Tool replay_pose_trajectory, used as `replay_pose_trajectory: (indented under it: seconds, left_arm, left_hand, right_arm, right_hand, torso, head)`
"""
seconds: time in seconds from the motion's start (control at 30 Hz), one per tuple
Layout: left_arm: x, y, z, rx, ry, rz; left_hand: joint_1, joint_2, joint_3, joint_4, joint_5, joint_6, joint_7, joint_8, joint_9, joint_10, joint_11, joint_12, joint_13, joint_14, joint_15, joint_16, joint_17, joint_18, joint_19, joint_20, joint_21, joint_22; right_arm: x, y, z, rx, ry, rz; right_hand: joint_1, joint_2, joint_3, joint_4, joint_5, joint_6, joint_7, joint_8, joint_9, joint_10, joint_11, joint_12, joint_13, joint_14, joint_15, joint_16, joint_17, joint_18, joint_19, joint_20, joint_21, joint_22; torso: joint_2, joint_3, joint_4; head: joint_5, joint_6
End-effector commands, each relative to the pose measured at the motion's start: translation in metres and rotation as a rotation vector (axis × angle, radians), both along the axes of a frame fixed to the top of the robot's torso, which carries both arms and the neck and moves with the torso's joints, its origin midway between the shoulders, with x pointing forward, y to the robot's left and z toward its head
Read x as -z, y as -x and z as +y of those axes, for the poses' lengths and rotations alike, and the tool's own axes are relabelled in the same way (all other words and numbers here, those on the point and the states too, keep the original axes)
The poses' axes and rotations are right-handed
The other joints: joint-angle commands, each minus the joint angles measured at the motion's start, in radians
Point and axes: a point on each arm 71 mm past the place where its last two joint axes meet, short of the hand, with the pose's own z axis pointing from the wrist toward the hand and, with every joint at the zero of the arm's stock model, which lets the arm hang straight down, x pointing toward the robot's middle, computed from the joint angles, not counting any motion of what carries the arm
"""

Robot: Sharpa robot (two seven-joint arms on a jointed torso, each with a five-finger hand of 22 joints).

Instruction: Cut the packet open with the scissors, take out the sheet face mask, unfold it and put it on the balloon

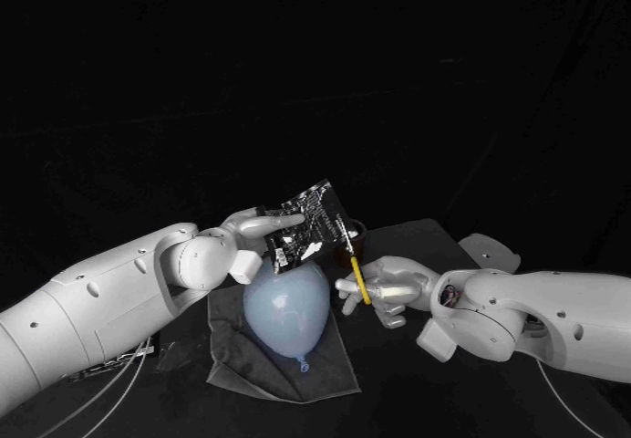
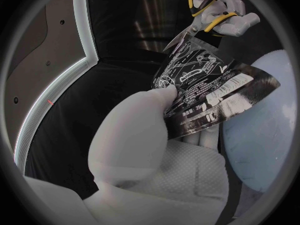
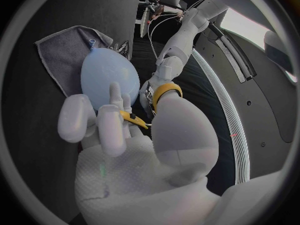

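While the packet (image 1: 305, 228) is pinched by the left hand (image 1: 250, 226) just above the balloon (image 1: 287, 310), the right hand (image 1: 381, 290), beside the balloon, grips the yellow-handled scissors (image 1: 359, 274), whose blades meet the packet's edge. The balloon lies on a grey cloth (image 1: 329, 376) on the bench (image 1: 421, 239). The cut seems barely begun, if at all. No mask shows, so removing it, unfolding it and laying it on the balloon are all left to do.

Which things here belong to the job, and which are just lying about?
Job:
packet, held by the left hand
scissors, held by the right hand
balloon

Lying about:
cloth under the balloon
cables by the left arm
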Motion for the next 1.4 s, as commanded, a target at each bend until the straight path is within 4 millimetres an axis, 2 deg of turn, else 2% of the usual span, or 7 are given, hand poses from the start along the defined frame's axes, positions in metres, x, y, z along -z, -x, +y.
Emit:
replay_pose_trajectory:
  seconds: [0.03,0.63,0.83,0.97,1.1,1.23,1.4]
  left_arm:
    - [-0.002,0.001,-0.002,0.034,-0.007,-0.036]
    - [-0.002,0.000,0.003,0.111,-0.022,-0.090]
    - [-0.002,-0.001,0.003,0.120,-0.027,-0.101]
    - [-0.002,-0.001,0.004,0.128,-0.033,-0.109]
    - [-0.001,-0.002,0.004,0.138,-0.044,-0.119]
    - [-0.001,-0.002,0.005,0.157,-0.057,-0.133]
    - [0.000,0.000,0.005,0.217,-0.089,-0.164]
  left_hand:
    - [-0.001,0.007,0.003,-0.001,0.003,-0.002,0.007,0.004,0.069,-0.007,0.001,-0.004,0.000,0.007,-0.002,0.002,0.001,0.019,0.006,0.001,0.002,-0.002]
    - [-0.002,0.007,0.005,-0.004,0.003,-0.001,0.007,0.005,0.070,-0.006,0.001,-0.003,0.000,0.008,-0.002,0.002,0.002,0.019,0.008,0.000,0.003,-0.002]
    - [-0.002,0.007,0.005,-0.005,0.003,-0.001,0.007,0.005,0.071,-0.005,0.001,-0.003,0.001,0.008,-0.002,0.002,0.002,0.019,0.008,0.000,0.003,-0.002]
    - [-0.002,0.007,0.005,-0.005,0.003,-0.001,0.007,0.005,0.071,-0.005,0.001,-0.003,0.001,0.008,-0.002,0.002,0.002,0.019,0.008,0.000,0.003,-0.002]
    - [-0.003,0.007,0.005,-0.006,0.003,-0.001,0.007,0.006,0.072,-0.005,0.001,-0.003,0.001,0.008,-0.002,0.002,0.002,0.019,0.008,0.000,0.003,-0.002]
    - [-0.003,0.007,0.005,-0.006,0.003,-0.001,0.007,0.006,0.072,-0.005,0.001,-0.003,0.001,0.008,-0.002,0.002,0.002,0.019,0.009,0.000,0.003,-0.002]
    - [-0.004,0.008,0.006,-0.007,0.003,0.000,0.007,0.006,0.073,-0.004,0.001,-0.003,0.001,0.009,-0.003,0.002,0.003,0.019,0.009,0.000,0.003,-0.002]
  right_arm:
    - [-0.004,-0.002,-0.001,-0.003,-0.013,-0.021]
    - [-0.008,-0.005,-0.009,-0.053,0.001,0.037]
    - [-0.007,-0.003,-0.009,-0.077,0.008,0.059]
    - [-0.007,-0.002,-0.010,-0.080,0.012,0.062]
    - [-0.008,-0.002,-0.013,-0.070,0.016,0.058]
    - [-0.009,-0.003,-0.016,-0.063,0.017,0.053]
    - [-0.010,-0.003,-0.018,-0.057,0.018,0.046]
  right_hand:
    - [-0.001,-0.006,0.007,-0.001,-0.005,-0.002,0.010,-0.004,-0.002,-0.002,0.002,-0.005,-0.003,-0.001,0.008,-0.001,0.000,0.009,0.000,0.007,-0.005,0.144]
    - [-0.002,0.014,0.017,-0.003,-0.006,0.063,-0.012,0.021,-0.023,0.066,-0.018,0.021,-0.060,0.003,-0.008,0.008,-0.002,0.006,0.012,-0.003,0.016,0.148]
    - [0.015,0.051,-0.011,-0.006,-0.005,0.143,-0.052,0.066,-0.024,0.183,-0.059,0.078,-0.052,0.024,-0.041,0.027,0.021,-0.006,0.050,-0.032,0.074,0.166]
    - [0.036,0.085,-0.051,-0.008,-0.004,0.203,-0.092,0.118,0.004,0.277,-0.096,0.142,0.001,0.046,-0.075,0.045,0.050,-0.018,0.086,-0.062,0.127,0.183]
    - [0.060,0.120,-0.111,-0.010,-0.005,0.239,-0.126,0.186,0.071,0.323,-0.134,0.228,0.100,0.064,-0.108,0.065,0.084,-0.030,0.118,-0.095,0.178,0.199]
    - [0.077,0.150,-0.158,-0.010,-0.005,0.239,-0.138,0.211,0.111,0.314,-0.139,0.274,0.170,0.068,-0.115,0.072,0.096,-0.033,0.126,-0.104,0.191,0.203]
    - [0.085,0.165,-0.193,-0.010,-0.005,0.227,-0.135,0.209,0.126,0.287,-0.136,0.281,0.201,0.066,-0.114,0.068,0.090,-0.031,0.121,-0.104,0.182,0.201]
  torso:
    - [0.000,0.0001,0.0001]
    - [0.000,0.0002,-0.0004]
    - [0.000,-0.0001,-0.0011]
    - [0.000,0.0003,-0.0005]
    - [0.000,0.0001,-0.0004]
    - [0.000,0.0001,-0.0009]
    - [0.000,0.0002,0.0000]
  head:
    - [0.000,-0.001]
    - [0.005,-0.008]
    - [0.009,-0.012]
    - [0.009,-0.013]
    - [0.008,-0.012]
    - [0.008,-0.012]
    - [0.007,-0.012]
